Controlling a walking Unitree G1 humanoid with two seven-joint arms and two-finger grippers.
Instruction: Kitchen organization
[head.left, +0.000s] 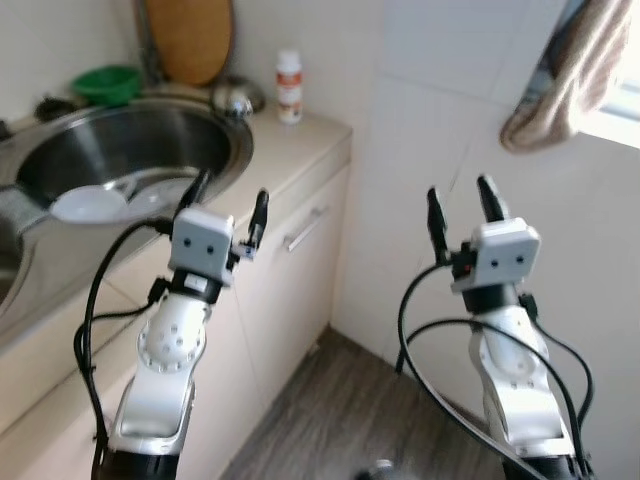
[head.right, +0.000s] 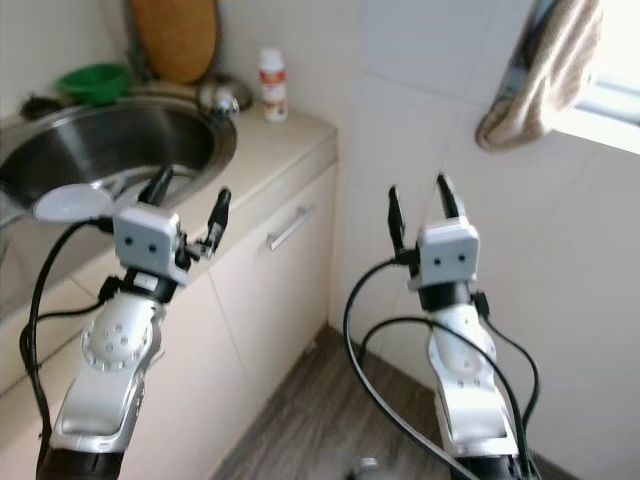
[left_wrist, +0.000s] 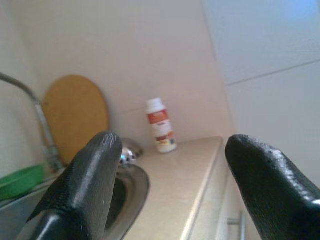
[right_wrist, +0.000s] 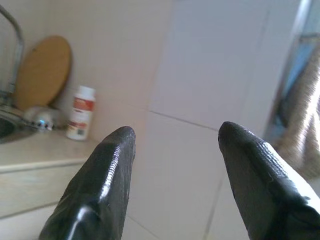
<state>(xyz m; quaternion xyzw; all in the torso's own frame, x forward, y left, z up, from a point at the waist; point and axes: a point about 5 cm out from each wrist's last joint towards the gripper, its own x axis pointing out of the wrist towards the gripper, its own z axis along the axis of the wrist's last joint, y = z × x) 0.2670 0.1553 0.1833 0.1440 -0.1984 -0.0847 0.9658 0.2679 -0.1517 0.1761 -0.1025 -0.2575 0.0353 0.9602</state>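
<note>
Both raised and empty: left end effector (head.left: 228, 212) spread above the worktop (head.left: 290, 150) edge, right end effector (head.left: 462, 208) spread toward the tiled wall. White bottle (head.left: 289, 87) upright beside the sink (head.left: 130, 150), likely awaiting sorting.

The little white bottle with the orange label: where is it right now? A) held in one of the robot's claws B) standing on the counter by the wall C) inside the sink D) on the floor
B: the white bottle stands upright on the beige counter, near the tiled wall, beyond the sink.
</note>
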